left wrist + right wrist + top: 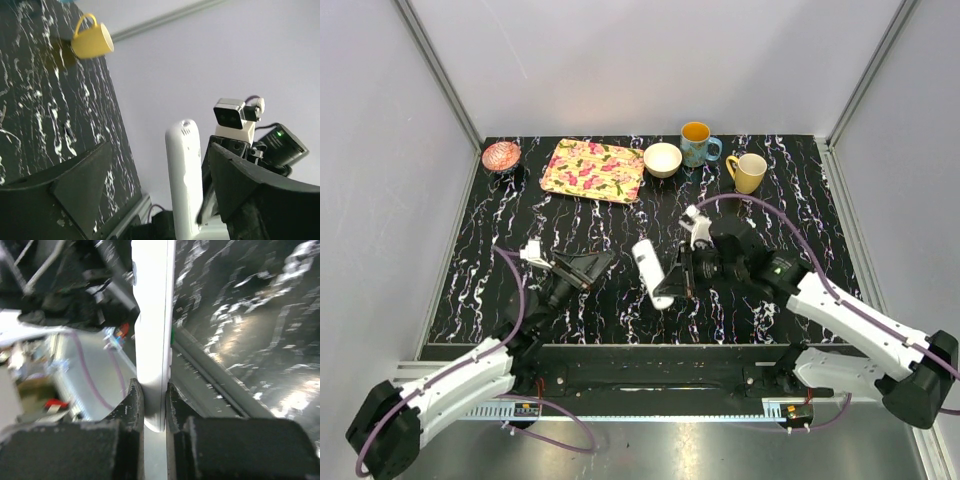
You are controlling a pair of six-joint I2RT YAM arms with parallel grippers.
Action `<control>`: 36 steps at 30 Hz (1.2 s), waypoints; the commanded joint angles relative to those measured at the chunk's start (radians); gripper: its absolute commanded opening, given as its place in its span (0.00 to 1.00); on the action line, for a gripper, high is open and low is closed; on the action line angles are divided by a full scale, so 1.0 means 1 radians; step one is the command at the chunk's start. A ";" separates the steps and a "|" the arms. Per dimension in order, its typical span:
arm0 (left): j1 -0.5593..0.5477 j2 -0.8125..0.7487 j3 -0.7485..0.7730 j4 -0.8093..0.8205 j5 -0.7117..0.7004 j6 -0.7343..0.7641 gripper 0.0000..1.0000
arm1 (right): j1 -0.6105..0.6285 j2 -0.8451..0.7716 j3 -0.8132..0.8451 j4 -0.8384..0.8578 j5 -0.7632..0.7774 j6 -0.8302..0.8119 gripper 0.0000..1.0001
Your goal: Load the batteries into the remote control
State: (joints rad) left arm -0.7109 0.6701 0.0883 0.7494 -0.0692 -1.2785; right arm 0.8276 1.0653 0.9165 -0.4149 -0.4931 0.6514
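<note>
In the overhead view, the slim white plastic remote control [651,270] was held up off the black white-veined table [520,300]. Its long axis ran from the far left down toward the near edge, and its lower end was pinched in the right claw [678,278], which reached in from the bar's right. The left claw [588,264] hung just to its left with jaws spread, holding nothing, so the bar lay straight ahead of the opening. In the left wrist view, the remote rose upright between that claw's [160,150] parted fingers [80,185], much nearer one finger; whether it touched that finger could not be told. In the right wrist view, the right claw [154,405] was clamped on the remote's end, pads [132,405] pressed against opposite faces, and the bar ran straight out ahead of them. No batteries could be made out, and the free left claw looked better placed to act.
</note>
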 commanded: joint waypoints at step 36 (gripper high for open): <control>0.034 -0.708 0.195 -1.274 -0.285 0.117 0.69 | 0.004 1.368 1.047 -0.782 1.314 -0.179 0.00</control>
State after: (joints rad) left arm -0.6804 0.0074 0.2272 -0.4808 -0.3294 -1.1606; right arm 0.8288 2.3981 1.9408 -1.1507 0.8062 0.4240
